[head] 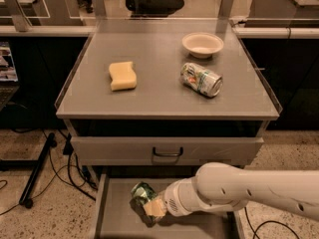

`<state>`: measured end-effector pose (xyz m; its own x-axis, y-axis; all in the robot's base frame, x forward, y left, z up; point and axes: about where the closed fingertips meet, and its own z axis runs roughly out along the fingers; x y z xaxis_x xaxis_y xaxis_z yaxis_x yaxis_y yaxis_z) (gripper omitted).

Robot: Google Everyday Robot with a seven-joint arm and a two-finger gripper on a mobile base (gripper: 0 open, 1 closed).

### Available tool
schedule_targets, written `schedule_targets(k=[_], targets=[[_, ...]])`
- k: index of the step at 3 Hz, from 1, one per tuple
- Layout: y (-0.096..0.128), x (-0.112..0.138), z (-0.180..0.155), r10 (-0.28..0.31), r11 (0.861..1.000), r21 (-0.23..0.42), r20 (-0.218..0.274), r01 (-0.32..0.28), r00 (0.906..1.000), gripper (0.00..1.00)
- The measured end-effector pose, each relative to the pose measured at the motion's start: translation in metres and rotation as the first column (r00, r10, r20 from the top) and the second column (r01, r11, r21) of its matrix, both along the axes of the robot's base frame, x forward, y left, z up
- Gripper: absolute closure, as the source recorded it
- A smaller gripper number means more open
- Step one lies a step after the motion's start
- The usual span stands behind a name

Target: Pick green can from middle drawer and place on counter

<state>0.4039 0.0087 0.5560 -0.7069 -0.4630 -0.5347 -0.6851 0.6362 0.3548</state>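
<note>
The green can, dark green and dented, sits tilted in my gripper, which is shut on it just above the floor of the open middle drawer at the bottom. My white arm reaches in from the right. The grey counter lies above.
On the counter lie a yellow sponge, a white bowl and a pale can with a green and orange label on its side. A closed drawer front with a black handle is above the open drawer. Cables and a stand are on the floor at left.
</note>
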Motion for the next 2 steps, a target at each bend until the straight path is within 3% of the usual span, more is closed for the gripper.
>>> schedule_targets(k=[1,2], targets=[[0.0002,-0.0004,-0.0008,0.000,1.000,0.001,-0.002,0.000,1.0000,1.00],[0.0060,-0.0027,0.0029,0.072,0.997,-0.007,0.002,-0.072,0.9974,1.00]])
